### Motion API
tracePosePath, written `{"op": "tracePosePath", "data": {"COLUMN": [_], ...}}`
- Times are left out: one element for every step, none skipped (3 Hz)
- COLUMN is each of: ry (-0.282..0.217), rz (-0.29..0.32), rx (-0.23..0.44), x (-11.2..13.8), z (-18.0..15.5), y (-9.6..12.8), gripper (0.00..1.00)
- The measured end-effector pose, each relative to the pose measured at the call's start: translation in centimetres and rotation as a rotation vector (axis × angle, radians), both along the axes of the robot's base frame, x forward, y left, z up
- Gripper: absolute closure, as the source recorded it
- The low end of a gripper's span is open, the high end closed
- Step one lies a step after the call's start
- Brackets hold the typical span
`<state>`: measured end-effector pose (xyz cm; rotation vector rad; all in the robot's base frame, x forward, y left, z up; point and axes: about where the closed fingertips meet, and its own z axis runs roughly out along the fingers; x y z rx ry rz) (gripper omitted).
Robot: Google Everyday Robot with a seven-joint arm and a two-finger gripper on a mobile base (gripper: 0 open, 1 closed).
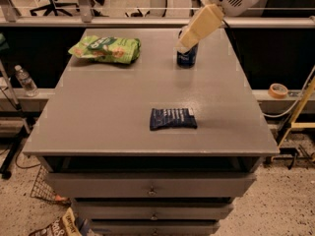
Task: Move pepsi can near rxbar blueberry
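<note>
Navy blueberry bar [173, 118] lies flat on the grey table [98, 112], just front of centre. Farther back stands the pepsi can [187, 58], with the gripper [186, 44] over its top. I cannot tell its grip. It should seat squarely around the can's middle before lifting.

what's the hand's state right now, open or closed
Hand: at the top of the pepsi can, far side of the table; open or closed cannot be told.
</note>
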<state>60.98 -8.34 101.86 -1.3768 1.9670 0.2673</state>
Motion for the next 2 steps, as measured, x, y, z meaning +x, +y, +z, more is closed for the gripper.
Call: {"op": "tracePosePath", "data": {"ry": [-0.001, 0.016], "rz": [0.0, -0.045], "rx": [0.0, 0.065], "x": [0.0, 2.5], "z": [0.1, -1.4], "y": [0.0, 0.0], "gripper": [0.0, 0.0]}}
